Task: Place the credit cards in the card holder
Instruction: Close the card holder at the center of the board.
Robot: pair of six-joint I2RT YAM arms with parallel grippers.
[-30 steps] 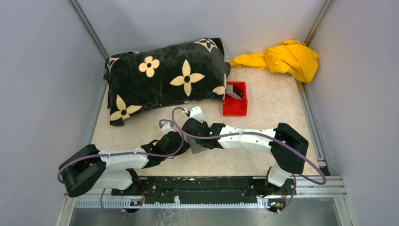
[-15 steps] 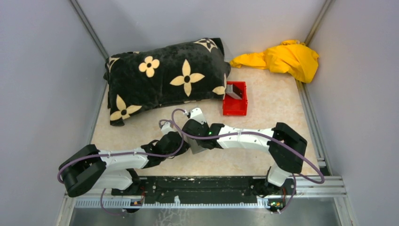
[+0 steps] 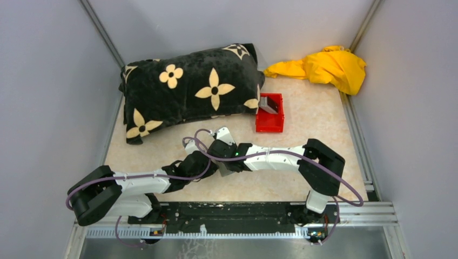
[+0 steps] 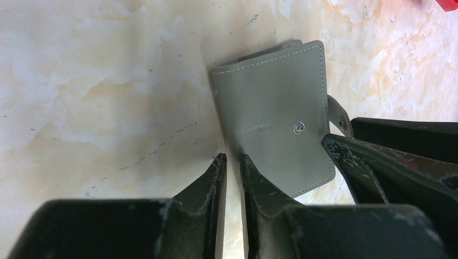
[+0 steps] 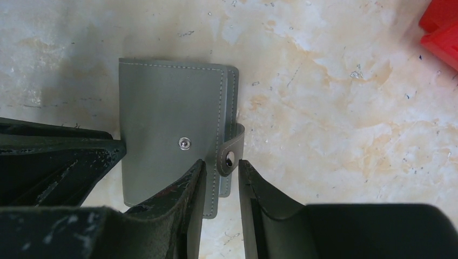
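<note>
The card holder (image 4: pixel 275 108) is a grey folded wallet lying flat on the table, its snap strap (image 5: pixel 229 154) undone at the right edge. It also shows in the right wrist view (image 5: pixel 167 113) and, mostly covered by the grippers, in the top view (image 3: pixel 223 169). My left gripper (image 4: pixel 232 159) is nearly shut at the holder's left edge, one finger (image 4: pixel 256 178) resting on the cover, with nothing seen between the fingers. My right gripper (image 5: pixel 220 164) is slightly open, its tips either side of the strap. Grey credit cards (image 3: pixel 268 104) lean inside the red bin.
The red bin (image 3: pixel 270 123) stands just beyond the grippers to the right. A black flowered cushion (image 3: pixel 189 91) lies at the back left and a yellow cloth (image 3: pixel 324 67) at the back right. Grey walls close in both sides.
My right arm has shifted a little to the left, bringing its gripper closer over the holder. The left arm and the holder have not visibly moved.
</note>
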